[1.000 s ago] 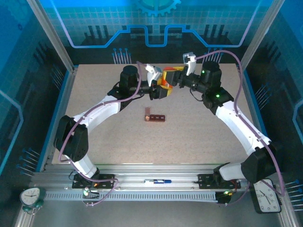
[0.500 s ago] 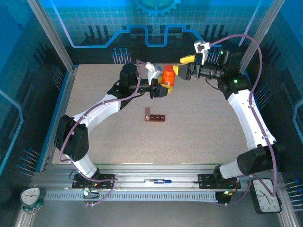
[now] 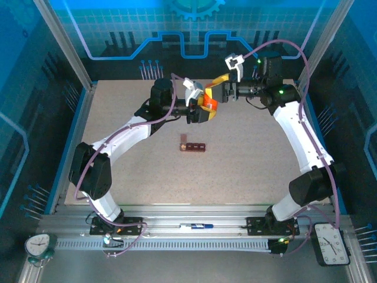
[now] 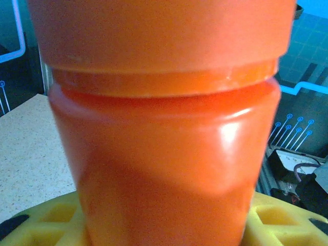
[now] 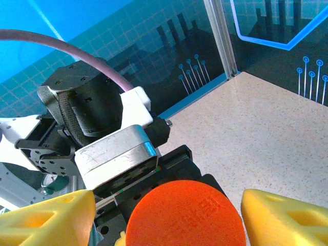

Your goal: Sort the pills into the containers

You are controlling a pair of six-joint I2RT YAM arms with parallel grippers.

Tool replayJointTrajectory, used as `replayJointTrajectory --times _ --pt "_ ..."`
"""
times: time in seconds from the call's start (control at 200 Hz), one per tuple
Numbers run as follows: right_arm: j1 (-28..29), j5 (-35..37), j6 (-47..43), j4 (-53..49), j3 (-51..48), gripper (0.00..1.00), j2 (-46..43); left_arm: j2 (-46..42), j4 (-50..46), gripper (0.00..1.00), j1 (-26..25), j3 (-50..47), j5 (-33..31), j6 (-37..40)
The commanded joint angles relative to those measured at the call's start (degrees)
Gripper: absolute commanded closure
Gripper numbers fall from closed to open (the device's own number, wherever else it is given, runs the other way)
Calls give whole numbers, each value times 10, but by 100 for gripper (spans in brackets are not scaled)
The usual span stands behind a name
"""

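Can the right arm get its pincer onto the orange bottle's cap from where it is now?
Probably yes. The right pincer sits over the cap, its jaws open on either side, and the left pincer grips the orange bottle below.

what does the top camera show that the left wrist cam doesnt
The top view adds the layout: the dark pill organizer lying on the table nearer the arm bases, and the right end effector straddling the cap of the orange bottle. The left wrist view adds close detail: the ridge under the cap, the shiny bottle wall, and the left end effector with yellow fingers flanking it. Shared: the bottle and the speckled table.
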Motion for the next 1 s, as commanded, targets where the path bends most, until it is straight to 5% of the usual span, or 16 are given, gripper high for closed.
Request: replayJointTrajectory --times 0.0,0.245,0.615,0.996 --pt "11 -15 -10 -15 18 26 9 3 2 100 4 24 22 13" --pt "14 -10 -4 -9 11 33 17 2 1 100 3 23 23 14" --pt "25 -5 10 14 -30 64 4 1 6 100 4 22 14 14" --pt "72 188 105 181 -207 74 -94 2 44 100 3 11 -33 5"
